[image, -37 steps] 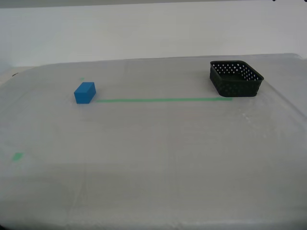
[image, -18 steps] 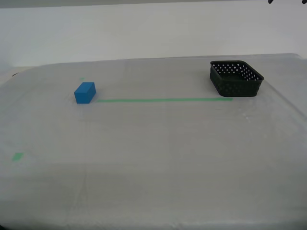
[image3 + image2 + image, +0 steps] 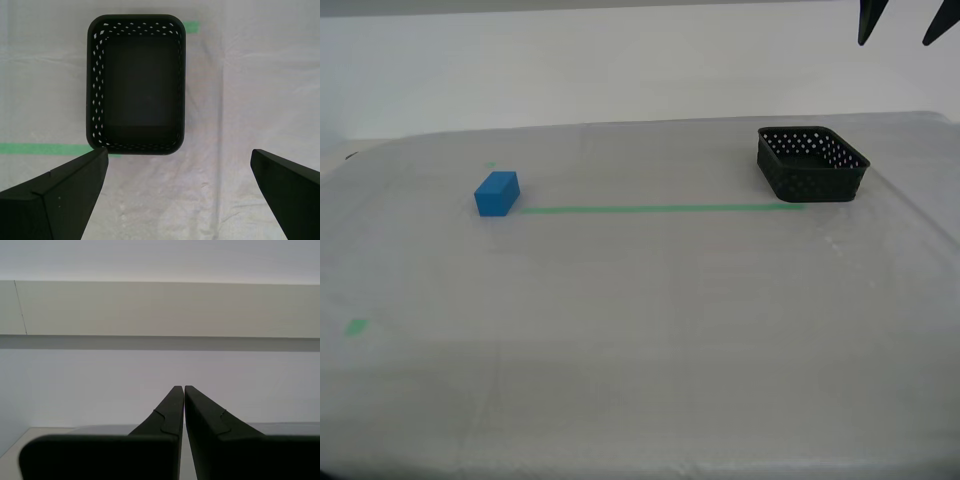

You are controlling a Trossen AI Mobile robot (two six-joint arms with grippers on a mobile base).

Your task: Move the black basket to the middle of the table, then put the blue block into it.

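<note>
While the black basket (image 3: pixel 812 163) sits empty near the table's (image 3: pixel 640 330) far edge toward the exterior view's right, my first gripper (image 3: pixel 177 170) hangs high above it with jaws spread wide, looking straight down; I judge this lines it up for a descent onto a basket wall. The green tape line (image 3: pixel 660 208) runs from the basket to the blue block (image 3: pixel 497 193), which rests well apart, toward the exterior view's left. My second gripper (image 3: pixel 180 407) has its 2 fingers pressed together, holding nothing, aimed at the wall, apparently parked out of the way.
</note>
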